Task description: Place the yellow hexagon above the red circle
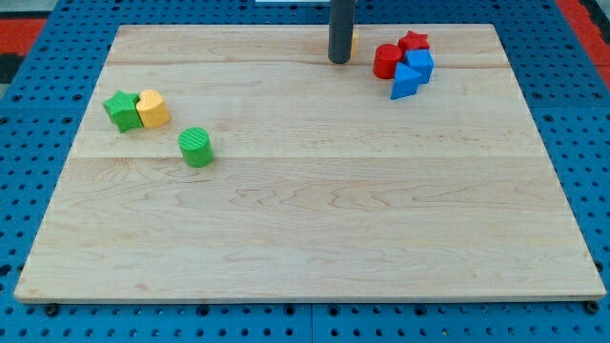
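The red circle (386,61) stands near the view's top right, touching a red star (413,41), a blue cube (419,65) and a blue triangle (404,84). My tip (338,60) rests on the board just left of the red circle, with a small gap between them. A sliver of a yellow block (354,43) shows behind the rod's right side; its shape is hidden. Another yellow block (152,109) with rounded corners sits at the view's left, touching a green star (121,110). I cannot tell which yellow block is the hexagon.
A green circle (196,147) stands alone below and right of the left yellow block. The wooden board (305,219) lies on a blue pegboard (29,143); the red and blue cluster is close to the board's top edge.
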Action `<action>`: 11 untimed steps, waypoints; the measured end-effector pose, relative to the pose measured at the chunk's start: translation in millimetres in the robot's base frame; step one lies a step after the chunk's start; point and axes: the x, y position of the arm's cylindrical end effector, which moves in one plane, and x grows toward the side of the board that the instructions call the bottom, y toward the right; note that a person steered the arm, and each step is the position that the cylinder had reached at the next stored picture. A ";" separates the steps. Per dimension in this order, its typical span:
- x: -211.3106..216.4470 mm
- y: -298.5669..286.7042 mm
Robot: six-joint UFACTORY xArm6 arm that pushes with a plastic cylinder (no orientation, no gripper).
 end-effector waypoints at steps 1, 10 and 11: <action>7.4 -48.0; -43.5 12.9; -44.8 -74.6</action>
